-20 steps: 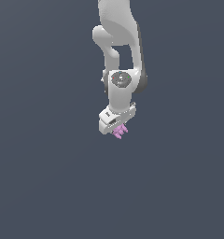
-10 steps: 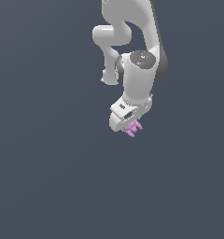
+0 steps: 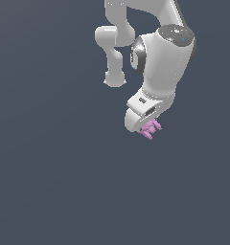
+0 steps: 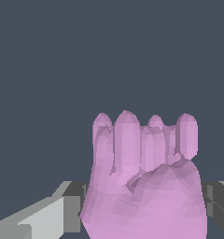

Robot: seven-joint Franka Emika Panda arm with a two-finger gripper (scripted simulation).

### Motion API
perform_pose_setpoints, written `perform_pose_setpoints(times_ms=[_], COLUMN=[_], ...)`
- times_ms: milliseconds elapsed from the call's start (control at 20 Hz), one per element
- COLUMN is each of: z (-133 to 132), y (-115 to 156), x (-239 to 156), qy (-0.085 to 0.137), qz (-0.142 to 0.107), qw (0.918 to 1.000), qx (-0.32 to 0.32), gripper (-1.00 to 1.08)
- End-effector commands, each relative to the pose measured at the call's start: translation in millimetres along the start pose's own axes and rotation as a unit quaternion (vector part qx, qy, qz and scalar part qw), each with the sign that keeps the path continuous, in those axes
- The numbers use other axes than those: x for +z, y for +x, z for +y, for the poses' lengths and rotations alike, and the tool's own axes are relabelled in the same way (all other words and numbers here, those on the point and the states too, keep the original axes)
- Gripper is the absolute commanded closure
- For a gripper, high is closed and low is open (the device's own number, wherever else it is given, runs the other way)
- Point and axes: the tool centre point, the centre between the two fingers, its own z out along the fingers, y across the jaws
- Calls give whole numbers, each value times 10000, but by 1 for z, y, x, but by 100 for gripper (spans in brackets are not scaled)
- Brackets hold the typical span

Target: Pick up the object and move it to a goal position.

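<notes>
Pink lumpy pronged object (image 3: pixel 150 128) in gripper (image 3: pixel 146 125)

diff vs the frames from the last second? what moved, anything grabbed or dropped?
The arm swung toward the exterior view's right, carrying the claw and the pink object with it. Nothing was taken hold of or let go in that span. Unchanged: the claw stays shut on the object, prongs sticking out, against the plain dark background.

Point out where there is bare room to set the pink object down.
The flat grey ground is bare all around: everywhere below the claw and off to the exterior view's left of the arm. The only crowded patch is at the claw itself, which is shut on the pink object. No goal marker shows.
</notes>
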Motion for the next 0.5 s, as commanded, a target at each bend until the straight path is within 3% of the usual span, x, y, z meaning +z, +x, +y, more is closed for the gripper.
perform_pose_setpoints(times_ms=[0,450], z=[-1,-3], y=[7,18], x=[-9,-22], qy=[2,3], qz=[-5,-7], qw=[10000,10000], qx=[4,6], gripper=[108,108])
